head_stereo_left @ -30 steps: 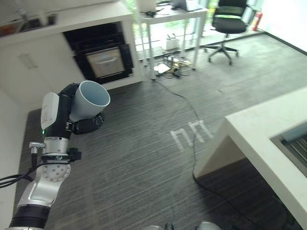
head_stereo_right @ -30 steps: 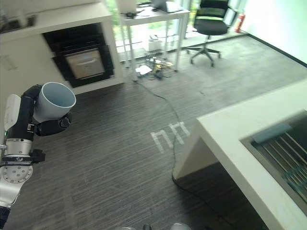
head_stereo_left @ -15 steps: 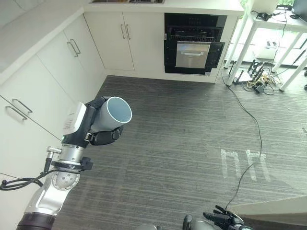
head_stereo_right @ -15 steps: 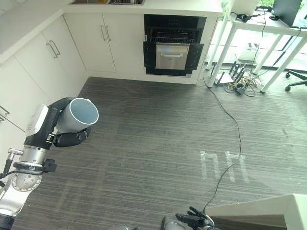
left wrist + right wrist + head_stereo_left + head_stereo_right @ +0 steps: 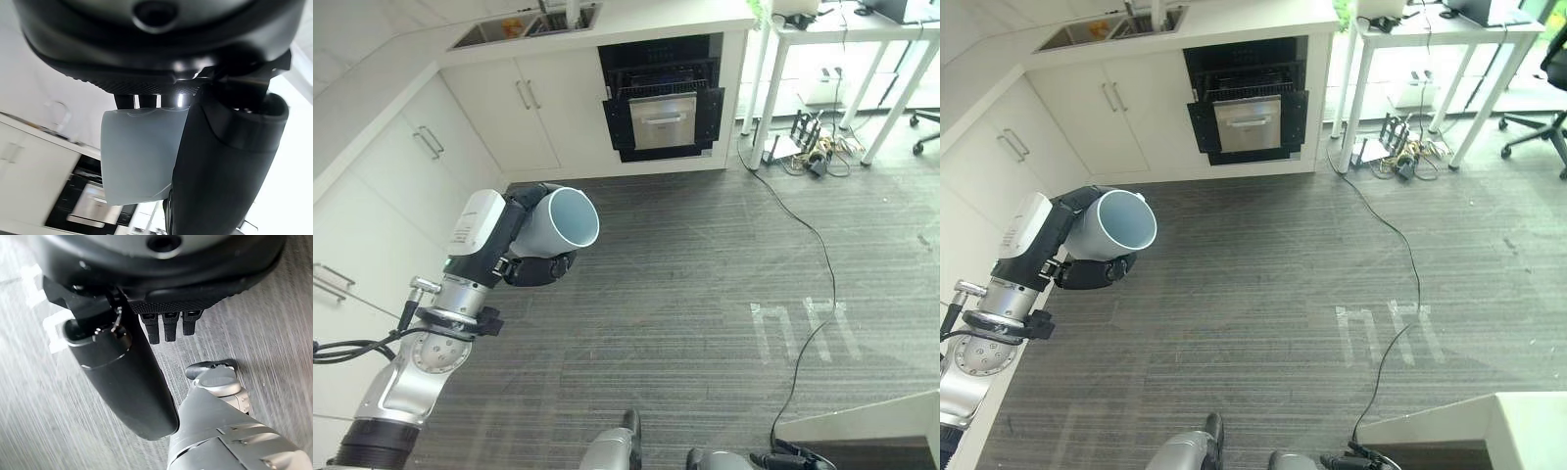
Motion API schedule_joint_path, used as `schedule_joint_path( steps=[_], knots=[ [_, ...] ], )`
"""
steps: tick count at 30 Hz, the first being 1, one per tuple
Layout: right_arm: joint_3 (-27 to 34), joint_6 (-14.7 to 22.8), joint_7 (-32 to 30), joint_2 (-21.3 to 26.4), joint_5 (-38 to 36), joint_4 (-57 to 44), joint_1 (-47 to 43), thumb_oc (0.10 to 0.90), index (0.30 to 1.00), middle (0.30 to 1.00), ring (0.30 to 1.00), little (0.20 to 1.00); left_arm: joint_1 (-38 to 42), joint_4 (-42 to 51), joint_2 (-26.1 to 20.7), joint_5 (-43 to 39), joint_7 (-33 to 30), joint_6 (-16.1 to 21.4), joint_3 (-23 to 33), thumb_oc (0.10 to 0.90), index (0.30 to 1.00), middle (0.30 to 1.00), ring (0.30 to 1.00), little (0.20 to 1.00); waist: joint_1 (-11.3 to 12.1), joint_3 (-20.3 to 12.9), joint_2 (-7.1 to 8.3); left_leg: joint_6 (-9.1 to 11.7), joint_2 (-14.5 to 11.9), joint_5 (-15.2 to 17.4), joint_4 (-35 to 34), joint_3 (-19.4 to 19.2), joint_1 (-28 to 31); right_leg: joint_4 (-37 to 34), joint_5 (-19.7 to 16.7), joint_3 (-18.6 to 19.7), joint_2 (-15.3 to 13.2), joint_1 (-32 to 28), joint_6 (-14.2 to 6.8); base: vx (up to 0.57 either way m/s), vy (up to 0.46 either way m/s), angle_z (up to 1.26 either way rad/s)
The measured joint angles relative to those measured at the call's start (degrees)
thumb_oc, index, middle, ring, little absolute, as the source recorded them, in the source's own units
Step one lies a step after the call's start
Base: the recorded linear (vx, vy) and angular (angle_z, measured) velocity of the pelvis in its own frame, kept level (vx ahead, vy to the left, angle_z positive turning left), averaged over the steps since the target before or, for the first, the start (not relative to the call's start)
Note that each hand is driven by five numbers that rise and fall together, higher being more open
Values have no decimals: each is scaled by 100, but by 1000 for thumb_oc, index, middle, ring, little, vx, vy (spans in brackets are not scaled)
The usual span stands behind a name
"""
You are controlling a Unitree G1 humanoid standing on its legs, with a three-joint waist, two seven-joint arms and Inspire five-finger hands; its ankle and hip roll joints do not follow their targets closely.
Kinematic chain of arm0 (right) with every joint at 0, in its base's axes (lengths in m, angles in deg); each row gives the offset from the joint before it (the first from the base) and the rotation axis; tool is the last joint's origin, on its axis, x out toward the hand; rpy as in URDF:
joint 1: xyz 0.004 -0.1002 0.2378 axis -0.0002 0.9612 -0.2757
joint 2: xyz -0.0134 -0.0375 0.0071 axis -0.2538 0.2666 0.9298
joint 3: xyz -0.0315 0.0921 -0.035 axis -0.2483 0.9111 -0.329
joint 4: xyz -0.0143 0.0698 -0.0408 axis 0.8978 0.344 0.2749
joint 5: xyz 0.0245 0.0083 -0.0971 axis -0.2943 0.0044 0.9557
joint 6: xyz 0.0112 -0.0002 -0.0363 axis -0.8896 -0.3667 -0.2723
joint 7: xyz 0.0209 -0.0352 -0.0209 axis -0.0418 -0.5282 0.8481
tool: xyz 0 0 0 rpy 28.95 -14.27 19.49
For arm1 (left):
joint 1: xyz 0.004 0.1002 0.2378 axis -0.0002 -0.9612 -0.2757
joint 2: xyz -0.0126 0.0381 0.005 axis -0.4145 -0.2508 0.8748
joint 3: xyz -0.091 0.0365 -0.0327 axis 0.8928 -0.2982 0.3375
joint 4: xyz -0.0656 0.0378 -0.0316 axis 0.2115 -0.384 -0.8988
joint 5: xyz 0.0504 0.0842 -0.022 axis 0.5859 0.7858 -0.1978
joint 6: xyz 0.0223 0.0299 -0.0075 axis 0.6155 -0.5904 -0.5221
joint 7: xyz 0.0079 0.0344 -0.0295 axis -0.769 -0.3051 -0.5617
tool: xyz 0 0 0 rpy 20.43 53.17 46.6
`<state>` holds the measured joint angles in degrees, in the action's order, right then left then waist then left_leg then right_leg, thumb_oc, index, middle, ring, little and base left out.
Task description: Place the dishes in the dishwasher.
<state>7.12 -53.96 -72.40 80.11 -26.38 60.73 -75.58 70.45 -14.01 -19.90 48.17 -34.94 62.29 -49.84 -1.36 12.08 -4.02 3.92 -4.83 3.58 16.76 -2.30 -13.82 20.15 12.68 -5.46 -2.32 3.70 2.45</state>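
My left hand is shut on a pale blue cup, held at my left above the dark floor with its open mouth tipped sideways toward the right. The left wrist view shows the cup pinched between the thumb and the fingers. A black built-in appliance with its door hanging ajar and a rack showing stands under the far counter. My right hand hangs low over the floor, its fingers relaxed and holding nothing.
White cabinets run along the left and the far wall, with a sink in the counter. A white table with cables beneath stands at the far right. A white counter corner juts in at the lower right.
The whole picture has swung, so the camera has turned toward the cabinets and the appliance. The cup stays in my left hand in the same hold.
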Motion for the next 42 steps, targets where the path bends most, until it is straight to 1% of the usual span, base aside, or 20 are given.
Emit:
schedule_joint_path(
  steps=[2,5,9,10,11,14,19,22,25,28,31,33,35,36,37,38,39,40,41,42],
  knots=[
    [-4,3,34,3,11,2,100,800,900,900,900,900,31,9,2,1,4,114,-7,400,300,300,300,300,-34,-73,-144,9,22,-155,-204,45,485,235,130,117,5,138,-169,52,29,-25],
    [53,7,59,-205,4,1,423,800,900,900,900,900,117,-43,-6,0,4,136,-4,400,300,300,300,300,0,-151,126,-279,514,-315,-719,-84,731,445,273,225,-523,319,-609,60,11,-9],
    [46,20,65,-283,8,-33,364,800,900,900,900,900,113,-70,-167,0,3,98,-4,400,300,300,300,300,0,-263,271,-323,500,-287,-708,-186,730,387,241,291,-515,332,-650,25,1,-13],
    [46,-25,63,-284,9,-19,471,800,900,900,900,900,48,-50,-161,0,2,106,-117,400,300,300,300,300,-10,-666,127,-195,286,-413,-811,-154,715,419,190,301,-265,440,-543,28,-30,-7],
    [46,-25,63,-287,9,-19,471,800,900,900,900,900,48,-50,-161,0,2,106,-117,400,300,300,300,300,-9,-670,133,-195,287,-413,-811,-154,715,419,190,301,-266,440,-543,30,-49,-1],
    [405,-390,-19,-310,-591,50,481,800,900,900,900,900,268,84,-149,-244,16,-559,-618,400,300,300,300,300,-65,-699,165,-180,290,-461,-884,-154,716,556,257,315,-250,491,-567,84,-66,11],
    [132,94,73,-426,-430,-59,593,800,900,900,900,900,307,66,79,-243,74,-801,-1149,400,300,300,300,300,-315,-682,180,-62,292,-641,-1009,-97,707,939,469,314,-185,681,-309,218,16,6],
    [47,204,129,-268,-428,-28,545,800,900,900,900,900,521,-7,252,-241,122,-684,-1254,400,300,300,300,300,-344,-436,21,56,120,-374,-86,-261,120,1052,629,211,-132,636,-35,409,136,30],
    [131,194,110,-96,-186,27,425,800,900,900,900,900,557,-39,642,-239,120,-656,-1197,400,300,300,300,300,24,-129,-189,138,-63,-210,231,-258,-907,832,640,158,35,426,60,536,185,11],
    [238,219,89,-117,5,-69,385,800,900,900,900,900,342,-49,599,-229,142,-615,-1047,400,300,300,300,300,230,67,-76,107,-211,-182,227,-410,-1150,742,878,116,155,-5,60,583,275,-11],
    [270,198,-102,-181,11,-78,473,800,900,900,900,900,282,-126,532,-225,247,-517,-914,400,300,300,300,300,343,0,92,-268,-39,-67,478,-682,-901,502,1208,157,9,-614,-176,548,266,-11],
    [296,125,-261,-373,-83,-49,525,800,900,900,900,900,306,-275,529,-224,336,-432,-818,400,300,300,300,300,341,-92,548,-639,593,-217,395,-624,-431,223,1158,200,-428,-1235,-645,512,309,3],
    [365,121,-321,-571,-100,-222,552,800,900,900,900,900,452,-415,513,-214,468,-433,-819,400,300,300,300,300,304,-155,571,-1016,848,-107,375,-637,-72,954,536,215,-647,-1211,-1179,561,381,22],
    [369,170,-324,-665,-102,-347,608,800,900,900,900,900,567,-411,512,-196,496,-433,-830,400,300,300,300,300,282,-158,575,-1120,1001,62,373,-609,92,1709,175,248,-772,-986,-1436,445,279,53],
    [463,285,-405,-745,-101,-544,740,800,900,900,900,900,712,-384,496,-193,495,-440,-839,400,300,300,300,300,256,-155,632,-1238,1223,305,432,-501,289,3184,-481,447,-878,-483,-1883,405,213,55],
    [579,369,-439,-776,-131,-655,729,800,900,900,900,900,765,-364,493,-196,469,-444,-840,400,300,300,300,300,238,-144,546,-1319,1295,569,611,-470,489,4433,-1022,467,-862,20,-1784,383,141,36],
    [594,403,-440,-700,-228,-684,595,800,900,900,900,900,765,-365,450,-195,471,-460,-882,400,300,300,300,300,197,-150,374,-1423,1297,704,543,-412,756,4822,-1054,275,-786,452,-1594,482,107,-7],
    [427,445,-388,-573,-253,-782,355,800,900,900,900,900,792,-286,301,-197,446,-484,-927,400,300,300,300,300,139,-139,173,-1422,1279,734,80,-340,1140,4948,-597,-33,-631,1274,-1195,488,8,-18],
    [366,509,-357,-540,-261,-985,303,800,900,900,900,900,849,-280,270,-195,430,-479,-1006,400,300,300,300,300,36,-115,59,-1389,1248,698,-239,-270,1431,4586,-335,-242,-460,1790,-992,680,-164,3],
    [226,550,-245,-520,-275,-1279,253,800,900,900,900,900,854,-265,291,-174,412,-471,-1065,400,300,300,300,300,-207,-70,-43,-1298,1196,747,-478,-63,1739,3597,-211,-524,-236,2349,-819,617,-213,28]
  ],
)
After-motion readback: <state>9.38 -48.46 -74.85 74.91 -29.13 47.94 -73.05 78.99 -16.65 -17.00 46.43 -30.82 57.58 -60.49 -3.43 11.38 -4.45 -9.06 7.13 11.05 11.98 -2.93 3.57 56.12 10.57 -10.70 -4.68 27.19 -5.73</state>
